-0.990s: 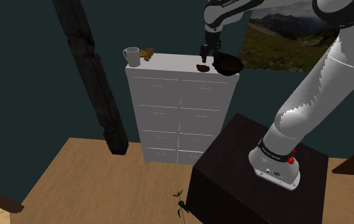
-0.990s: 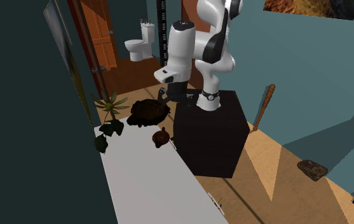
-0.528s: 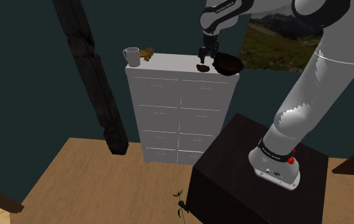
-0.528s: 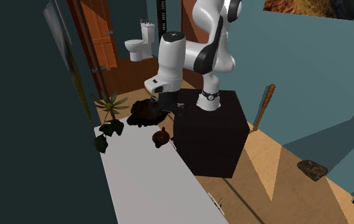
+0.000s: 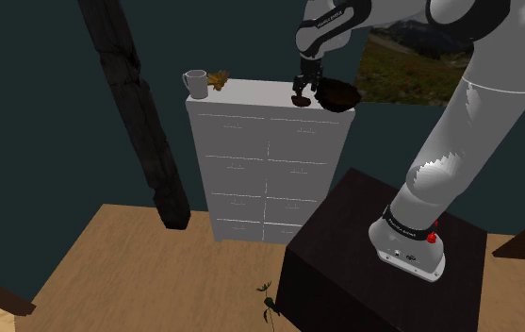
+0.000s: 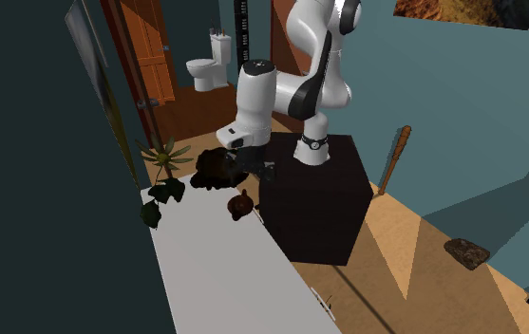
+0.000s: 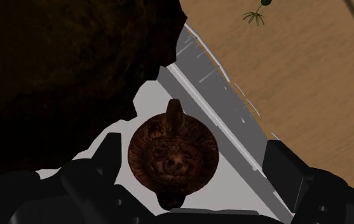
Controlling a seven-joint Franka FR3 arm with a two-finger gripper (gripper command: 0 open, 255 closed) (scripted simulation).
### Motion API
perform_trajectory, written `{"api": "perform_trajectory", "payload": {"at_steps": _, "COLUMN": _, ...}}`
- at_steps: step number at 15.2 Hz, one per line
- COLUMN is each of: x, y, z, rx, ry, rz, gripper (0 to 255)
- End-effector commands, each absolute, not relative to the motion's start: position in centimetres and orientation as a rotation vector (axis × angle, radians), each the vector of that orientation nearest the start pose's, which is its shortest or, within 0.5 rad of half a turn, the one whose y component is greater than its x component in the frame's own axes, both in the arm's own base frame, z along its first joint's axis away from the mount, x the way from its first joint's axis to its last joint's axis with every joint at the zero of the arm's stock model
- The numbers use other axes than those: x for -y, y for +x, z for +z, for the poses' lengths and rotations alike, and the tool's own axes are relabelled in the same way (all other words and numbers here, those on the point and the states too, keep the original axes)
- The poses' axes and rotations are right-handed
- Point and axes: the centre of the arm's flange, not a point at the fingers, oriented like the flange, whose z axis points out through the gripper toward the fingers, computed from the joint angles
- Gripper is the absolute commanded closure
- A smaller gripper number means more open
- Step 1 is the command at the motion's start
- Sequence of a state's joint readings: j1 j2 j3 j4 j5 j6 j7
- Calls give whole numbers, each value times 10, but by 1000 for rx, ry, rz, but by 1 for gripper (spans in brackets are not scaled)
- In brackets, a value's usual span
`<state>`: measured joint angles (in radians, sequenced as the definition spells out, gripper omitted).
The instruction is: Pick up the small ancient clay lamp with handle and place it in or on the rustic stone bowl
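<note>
Hanging wide open, the pincer (image 7: pixel 194 149) is low over the little brown lamp (image 7: pixel 172 156), with its black fingers (image 7: pixel 283 168) one on each side. The lamp is between them but not clamped. On one side there's a clear strip of white between finger and lamp. On the other side the finger is right up by the rim, and I honestly can't tell if it touches.

The lamp sits on top of the white dresser (image 5: pixel 270 160), just beside the big dark bowl (image 7: pixel 54 76), not in it.

What each camera adds:
- The wrist view gives the relief pattern on the lamp's top, the gaps to the fingers, and past the dresser's edge a wood floor (image 7: pixel 302 70) with a tiny green sprig (image 7: pixel 257 14).
- The shoulder view has the dresser's drawer fronts, a white mug (image 5: pixel 195 83) and some yellowish leaves (image 5: pixel 219 79) at the far end from the bowl, a landscape picture (image 5: pixel 411 66) on the wall and the dark stand (image 5: pixel 364 264).
- The second exterior view has a spiky green plant (image 6: pixel 165 157) near the bowl, an orange door (image 6: pixel 148 47), a toilet (image 6: pixel 205 66) and a stick (image 6: pixel 395 157) leaning on the blue wall. There the pincer blends into the bowl, so its gap is hard to read.
</note>
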<state>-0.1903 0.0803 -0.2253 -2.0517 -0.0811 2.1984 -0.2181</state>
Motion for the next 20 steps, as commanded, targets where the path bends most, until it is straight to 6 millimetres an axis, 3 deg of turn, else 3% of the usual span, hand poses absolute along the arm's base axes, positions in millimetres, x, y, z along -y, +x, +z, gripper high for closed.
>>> {"api": "perform_trajectory", "payload": {"at_steps": 1, "x": 232, "y": 522, "z": 407, "rx": -247, "ry": -3234, "rz": -59, "gripper": 0}}
{"api": "perform_trajectory", "payload": {"at_steps": 3, "x": 232, "y": 522, "z": 407, "rx": -247, "ry": -3234, "rz": -59, "gripper": 0}}
{"api": "perform_trajectory", "payload": {"at_steps": 4, "x": 233, "y": 522, "z": 407, "rx": -247, "ry": -3234, "rz": -59, "gripper": 255}}
{"api": "perform_trajectory", "payload": {"at_steps": 13, "x": 233, "y": 521, "z": 407, "rx": -247, "ry": -3234, "rz": -59, "gripper": 255}}
{"api": "perform_trajectory", "payload": {"at_steps": 14, "x": 233, "y": 521, "z": 407, "rx": -247, "ry": -3234, "rz": -59, "gripper": 0}}
{"api": "perform_trajectory", "payload": {"at_steps": 18, "x": 268, "y": 579, "z": 404, "rx": -412, "ry": -3133, "rz": 54, "gripper": 0}}
{"api": "perform_trajectory", "payload": {"at_steps": 20, "x": 274, "y": 587, "z": 398, "rx": -434, "ry": -3117, "rz": 69, "gripper": 0}}
